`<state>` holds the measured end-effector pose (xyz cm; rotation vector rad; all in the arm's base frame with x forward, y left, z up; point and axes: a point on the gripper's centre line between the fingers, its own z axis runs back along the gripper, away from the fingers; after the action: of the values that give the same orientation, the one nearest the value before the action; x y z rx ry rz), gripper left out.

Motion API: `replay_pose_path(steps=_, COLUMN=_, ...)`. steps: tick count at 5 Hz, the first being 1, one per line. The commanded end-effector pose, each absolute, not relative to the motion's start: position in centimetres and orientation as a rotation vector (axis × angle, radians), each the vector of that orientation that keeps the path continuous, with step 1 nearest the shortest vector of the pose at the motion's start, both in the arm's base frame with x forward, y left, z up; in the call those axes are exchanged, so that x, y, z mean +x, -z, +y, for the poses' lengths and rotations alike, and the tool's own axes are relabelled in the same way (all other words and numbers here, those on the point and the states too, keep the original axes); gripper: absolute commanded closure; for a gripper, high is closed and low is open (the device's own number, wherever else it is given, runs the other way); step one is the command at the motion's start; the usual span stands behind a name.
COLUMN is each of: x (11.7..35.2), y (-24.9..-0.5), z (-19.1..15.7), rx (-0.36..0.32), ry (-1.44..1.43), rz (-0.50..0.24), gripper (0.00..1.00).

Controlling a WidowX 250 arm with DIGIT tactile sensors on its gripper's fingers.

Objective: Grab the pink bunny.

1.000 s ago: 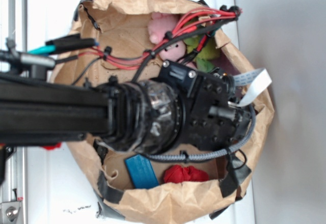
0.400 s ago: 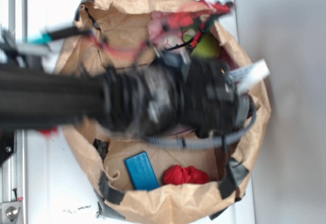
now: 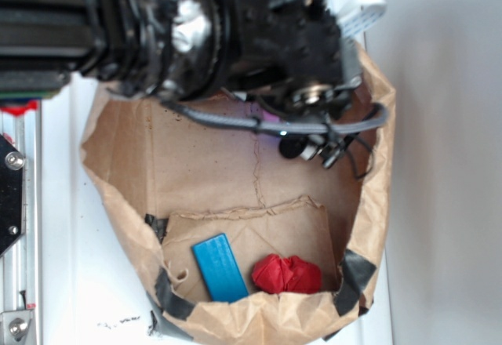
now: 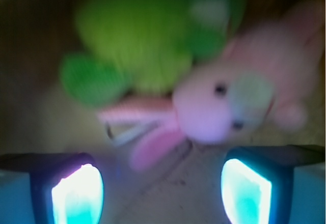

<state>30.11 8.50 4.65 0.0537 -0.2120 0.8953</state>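
In the wrist view the pink bunny (image 4: pixel 214 107) lies on the brown bag floor, head toward the camera, ears trailing left and down, body stretching to the upper right. It rests against a green plush (image 4: pixel 147 46). My gripper (image 4: pixel 162 191) is open, its two glowing fingertips (image 4: pixel 76 196) wide apart at the bottom of the frame, with bare bag floor between them and the bunny just beyond. In the exterior view the black arm and wrist (image 3: pixel 290 39) cover the bag's upper part, and the bunny is hidden beneath them.
A brown paper bag (image 3: pixel 369 204) holds everything, its walls rising all around. A blue flat block (image 3: pixel 220 266) and a red cloth ball (image 3: pixel 286 274) lie at its lower end. Grey cable (image 3: pixel 235 118) loops under the wrist.
The arm has swung toward the top of the exterior frame, from the bag's middle to over the plush toys, which it now hides.
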Motion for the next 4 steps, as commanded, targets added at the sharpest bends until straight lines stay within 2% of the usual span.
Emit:
replay_pose_path(steps=1, x=28.2, y=-2.8, z=10.8, rx=0.127, ry=-0.918, rz=-0.42, gripper=0.0)
replay_pose_path(steps=2, x=28.2, y=-2.0, z=10.3, rx=0.17, ry=-0.945, rz=-0.487, gripper=0.0)
replay_pose_path(steps=3, x=28.4, y=-1.5, z=10.4, rx=0.186, ry=-0.969, rz=-0.511, gripper=0.0)
replay_pose_path(steps=4, x=29.2, y=-2.0, z=10.6, rx=0.152, ry=-1.017, rz=-0.529, gripper=0.0)
